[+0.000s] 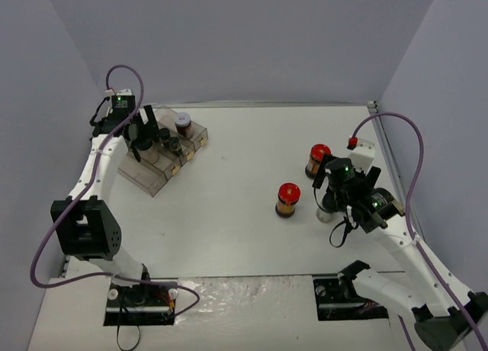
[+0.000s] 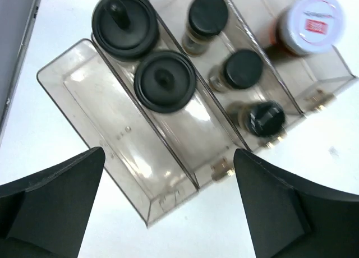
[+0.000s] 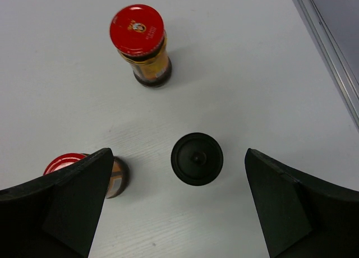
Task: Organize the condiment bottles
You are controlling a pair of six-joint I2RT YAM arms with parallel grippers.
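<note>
Left gripper (image 2: 168,154) wide open, empty, over tray (image 1: 149,181) upper left. Right gripper (image 3: 178,152) wide, empty, centred above black-capped jar (image 3: 197,159), likely next pickup.

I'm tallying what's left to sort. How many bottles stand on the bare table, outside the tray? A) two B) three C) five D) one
B: one red-lidded bottle, a second red-lidded bottle and a black-capped bottle stand on the table.
</note>
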